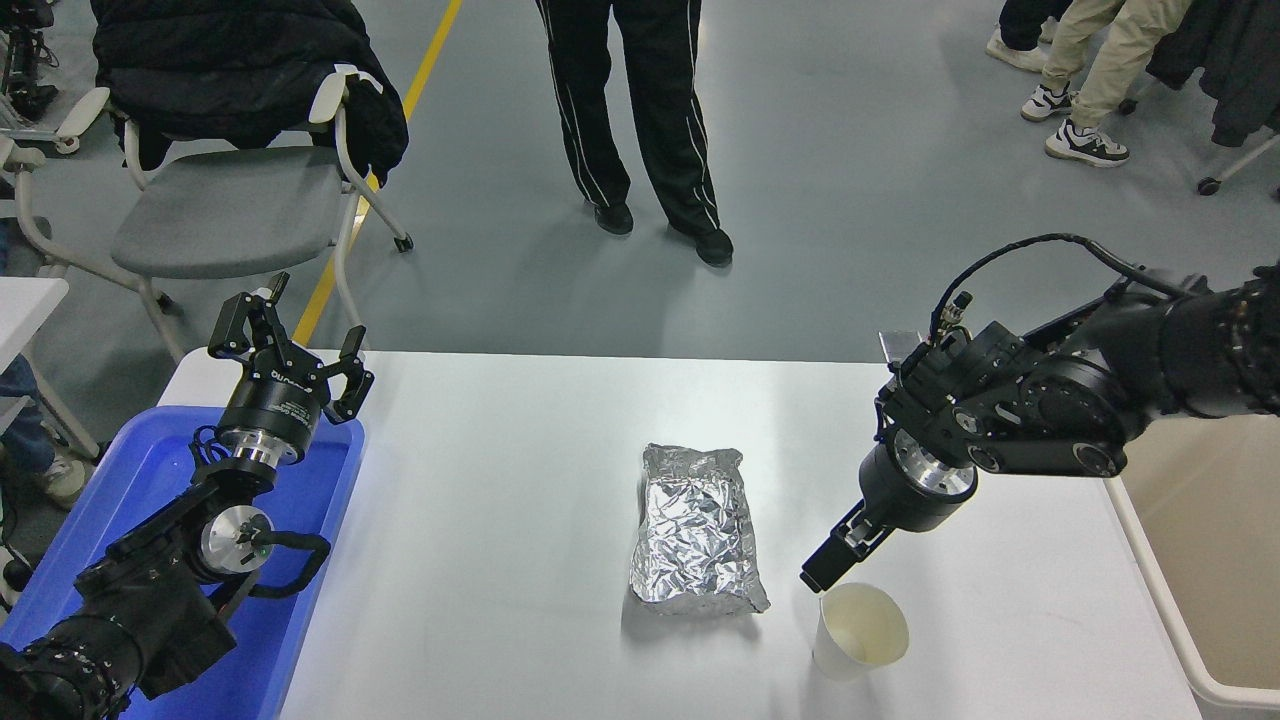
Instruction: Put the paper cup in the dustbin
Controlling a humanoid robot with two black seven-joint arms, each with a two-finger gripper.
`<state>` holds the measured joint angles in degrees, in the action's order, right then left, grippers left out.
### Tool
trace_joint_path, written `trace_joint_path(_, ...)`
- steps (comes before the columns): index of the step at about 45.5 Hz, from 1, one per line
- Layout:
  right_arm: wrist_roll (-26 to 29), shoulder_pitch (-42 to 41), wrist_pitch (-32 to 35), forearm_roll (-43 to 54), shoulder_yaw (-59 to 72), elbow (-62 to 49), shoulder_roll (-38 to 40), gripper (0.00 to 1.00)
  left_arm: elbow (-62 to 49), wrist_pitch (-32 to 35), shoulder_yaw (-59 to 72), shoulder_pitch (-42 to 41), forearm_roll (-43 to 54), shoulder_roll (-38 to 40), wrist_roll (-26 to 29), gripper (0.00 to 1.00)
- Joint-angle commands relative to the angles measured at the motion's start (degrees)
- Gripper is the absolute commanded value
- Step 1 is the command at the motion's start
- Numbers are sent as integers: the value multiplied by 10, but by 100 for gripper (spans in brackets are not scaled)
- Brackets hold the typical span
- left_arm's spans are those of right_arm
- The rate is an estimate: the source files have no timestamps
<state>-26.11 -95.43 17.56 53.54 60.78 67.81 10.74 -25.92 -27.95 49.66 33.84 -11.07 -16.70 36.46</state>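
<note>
Near the tabletop's [500, 480] front edge, right of centre: paper cup [860, 632], upright, mouth open to the ceiling, plain white tapered wall, cream inside. Just beside it on the left, apart from it, crinkled silver foil packet [695, 528]. Directly above the cup's far-left rim, close to touching: right gripper [826, 568], angled down from the right edge, fingers seemingly together in one narrow black tip; cup just below and nearer than that tip. Beyond the right edge: beige dustbin [1150, 560]. At the far-left corner, well apart from the cup: left gripper [290, 345] parked over a blue tray [140, 470], fingers spread apart.
</note>
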Motion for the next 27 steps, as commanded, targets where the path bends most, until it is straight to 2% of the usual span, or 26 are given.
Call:
trace_joint_path(1,-1,20,-1,6,2,-1,16,100,0,0,0,0,0,0,0,100)
trace_joint_path(18,-1,106,-9,19,-9,-72,26,100,0,0,0,0,0,0,0,100)
trace_joint_path(27,-3,133,-38,20,-8,-90,33,98,0,0,0,0,0,0,-1,100)
